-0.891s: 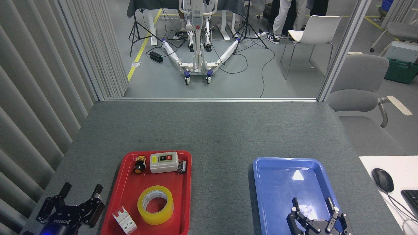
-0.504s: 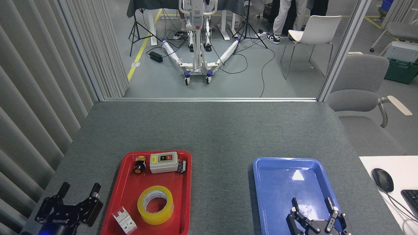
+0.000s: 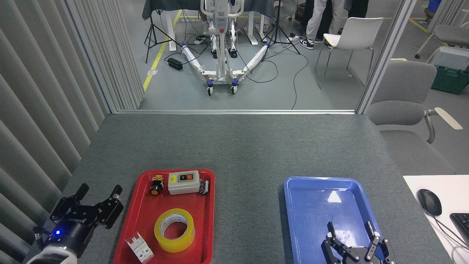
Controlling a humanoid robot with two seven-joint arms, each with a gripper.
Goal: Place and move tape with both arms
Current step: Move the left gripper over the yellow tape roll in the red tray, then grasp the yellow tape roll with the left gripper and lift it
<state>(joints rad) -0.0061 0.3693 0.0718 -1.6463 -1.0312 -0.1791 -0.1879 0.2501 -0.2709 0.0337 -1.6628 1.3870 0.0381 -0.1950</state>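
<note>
My left tool [image 3: 98, 190] has risen and shifted forward beside the red tray [image 3: 146, 220], fingers spread and empty, while my right tool [image 3: 351, 228] stays over the blue tray [image 3: 293, 205], also spread and empty. The tape [image 3: 174, 230] lies flat in the red tray, unmoved.

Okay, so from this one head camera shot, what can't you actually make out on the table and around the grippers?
- Right gripper: wrist and arm are cut off by the bottom edge of the head view.
- Left gripper: most of its arm lies below the bottom edge.
- White part in the red tray: too small to identify.
- Switch box: label print too small to read.
- Keyboard: cut by the right edge.
</note>
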